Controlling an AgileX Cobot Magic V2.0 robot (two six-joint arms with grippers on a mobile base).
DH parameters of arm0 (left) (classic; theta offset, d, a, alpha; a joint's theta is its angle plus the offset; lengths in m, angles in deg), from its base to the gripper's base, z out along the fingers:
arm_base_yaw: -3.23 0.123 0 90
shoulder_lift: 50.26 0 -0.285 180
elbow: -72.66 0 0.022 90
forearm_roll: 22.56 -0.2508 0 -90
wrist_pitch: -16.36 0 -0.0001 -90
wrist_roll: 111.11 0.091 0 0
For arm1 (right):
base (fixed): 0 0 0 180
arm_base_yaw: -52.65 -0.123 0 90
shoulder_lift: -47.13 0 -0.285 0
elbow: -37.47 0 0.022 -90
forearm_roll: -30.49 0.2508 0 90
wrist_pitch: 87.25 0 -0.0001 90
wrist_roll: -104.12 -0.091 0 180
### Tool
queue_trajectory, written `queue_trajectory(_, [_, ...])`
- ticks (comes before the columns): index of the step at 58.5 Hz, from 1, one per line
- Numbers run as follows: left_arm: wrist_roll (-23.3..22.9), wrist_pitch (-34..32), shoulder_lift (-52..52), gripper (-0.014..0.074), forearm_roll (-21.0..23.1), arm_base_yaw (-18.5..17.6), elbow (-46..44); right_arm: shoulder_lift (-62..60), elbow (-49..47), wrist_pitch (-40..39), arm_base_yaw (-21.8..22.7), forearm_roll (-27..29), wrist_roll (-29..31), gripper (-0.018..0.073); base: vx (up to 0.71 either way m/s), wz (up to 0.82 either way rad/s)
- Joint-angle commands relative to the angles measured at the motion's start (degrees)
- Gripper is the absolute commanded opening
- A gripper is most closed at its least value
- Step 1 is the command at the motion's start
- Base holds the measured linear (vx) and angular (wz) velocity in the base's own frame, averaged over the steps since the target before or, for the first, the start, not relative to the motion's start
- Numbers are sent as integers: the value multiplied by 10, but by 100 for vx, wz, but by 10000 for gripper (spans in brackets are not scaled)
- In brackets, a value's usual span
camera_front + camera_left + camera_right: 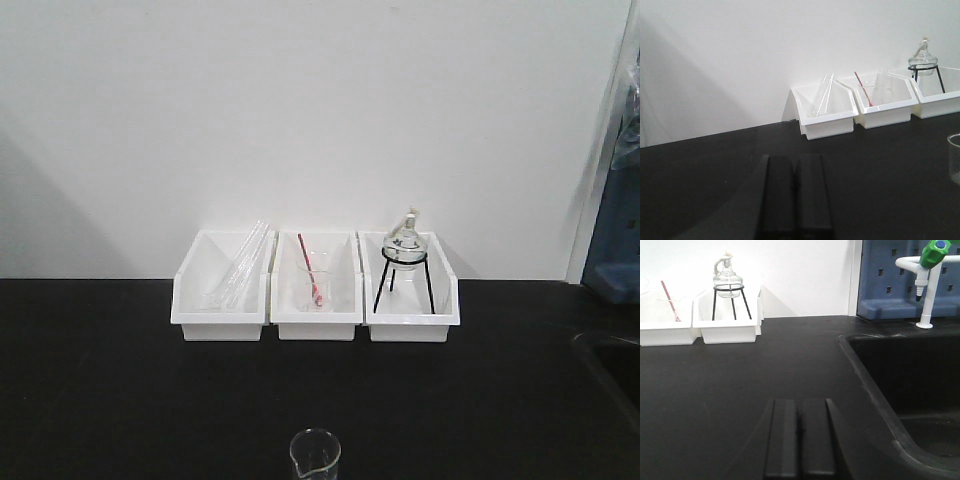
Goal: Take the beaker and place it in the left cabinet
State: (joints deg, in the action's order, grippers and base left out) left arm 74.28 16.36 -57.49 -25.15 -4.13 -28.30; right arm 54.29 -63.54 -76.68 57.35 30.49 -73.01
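Observation:
The small clear glass beaker (315,455) stands upright on the black counter at the bottom middle of the front view. Its edge shows at the far right of the left wrist view (955,157). My left gripper (796,162) is shut and empty, low over the counter, well left of the beaker. My right gripper (800,405) is shut and empty, low over the counter left of the sink. The beaker does not show in the right wrist view. The left cabinet is out of view. Neither gripper shows in the front view.
Three white bins (315,290) stand against the wall: glass tubes (238,268) in the left one, a beaker with a red rod (314,280) in the middle one, a round flask on a black tripod (404,262) in the right one. A black sink (910,385) and tap (929,270) lie right.

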Motion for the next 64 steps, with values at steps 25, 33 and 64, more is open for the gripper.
queue_trajectory(25, [-2,-43,11,1,2,0,9,-8,3,-49,3,0,4,-6,0,0])
queue_trajectory(33, [-2,-43,11,1,2,0,9,-8,3,-49,3,0,4,-6,0,0])
queue_trajectory(64, [-2,-43,11,1,2,0,9,-8,3,-137,3,-29,25,-6,0,0])
